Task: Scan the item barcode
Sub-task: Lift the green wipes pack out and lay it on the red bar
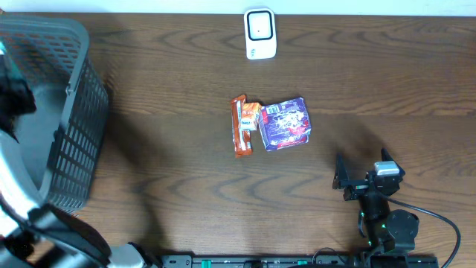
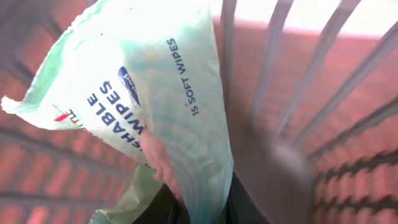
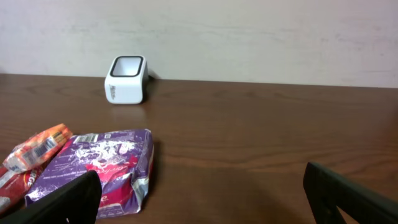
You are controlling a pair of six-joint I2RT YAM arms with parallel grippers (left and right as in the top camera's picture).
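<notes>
Setting, overhead view: dark brown table (image 1: pixel 186 186) with a flowing wood grain and a matt surface.
Basket, overhead view: grey plastic basket (image 1: pixel 74 141) at the left edge, with lattice walls and rounded corners; a dark part of the left arm reaches into it, and the item cannot be made out from above.
Scanner, overhead view: small white scanner (image 1: pixel 260 33), a rounded block with a dark-framed window, at the far middle edge.
Loose goods, overhead view: small orange snack packet (image 1: pixel 242 126) lies between a long, narrow red-brown packet and a squarish glossy purple pouch (image 1: pixel 286 124), touching the pouch, at mid-table.
Right gripper, overhead view: right gripper (image 1: pixel 362 170) sits near the front right, apart from all the packets.
Item, left wrist view: wipes pack (image 2: pixel 168 93), soft pale-green film printed "15 SOFT WIPES", is inside the basket among its slats (image 2: pixel 273 68).
Orientation, left wrist view: long axis rises from the bottom edge toward the top, leaning slightly left; the lettering runs along it.
Left gripper, left wrist view: left gripper (image 2: pixel 205 211) pinches the pack's lower end.
Right gripper, right wrist view: black fingers (image 3: pixel 62 202) are spread wide with nothing between them.
</notes>
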